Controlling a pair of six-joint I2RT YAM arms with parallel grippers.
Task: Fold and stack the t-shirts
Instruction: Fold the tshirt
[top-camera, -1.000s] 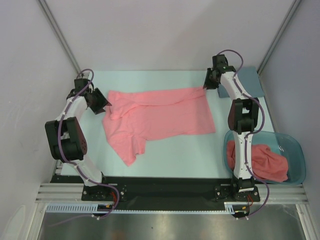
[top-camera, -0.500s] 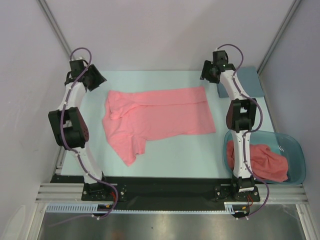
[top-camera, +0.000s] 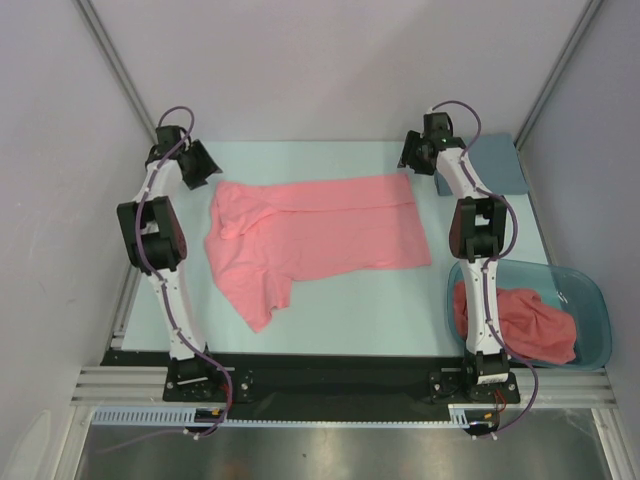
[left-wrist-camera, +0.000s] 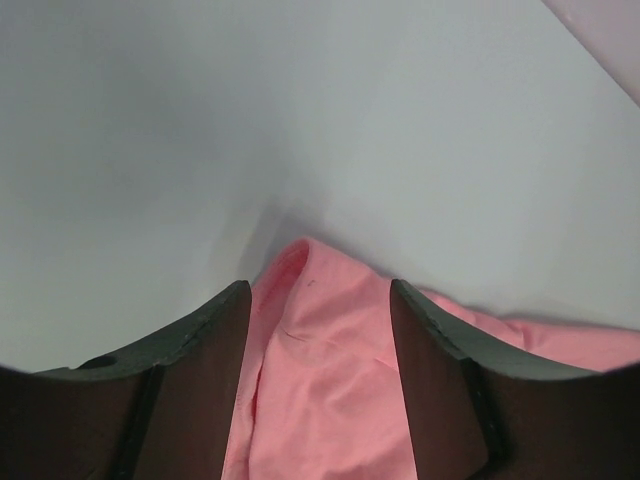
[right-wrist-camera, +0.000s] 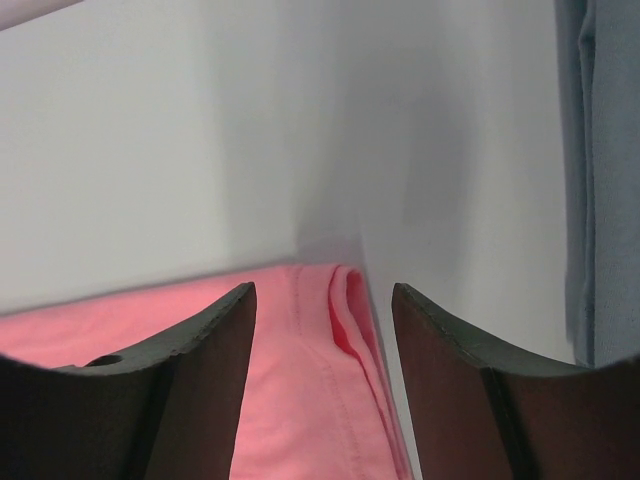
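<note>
Overhead, one salmon t-shirt (top-camera: 320, 235) lies spread across the table (top-camera: 350, 310), one sleeve trailing toward the front. A second t-shirt (top-camera: 535, 325) sits crumpled in the teal tub (top-camera: 598, 300). The left gripper (top-camera: 200, 165) and right gripper (top-camera: 418, 155) hang over the spread shirt's two far corners, likely so both can be pinched together for a fold.

From the left wrist, its fingers (left-wrist-camera: 200, 380) stand apart with a shirt corner below and between them; whether they touch the fabric is unclear.

From the right wrist, the jaws gape likewise over the hem corner, with a grey-blue cloth (right-wrist-camera: 600, 150) off to the right.
</note>
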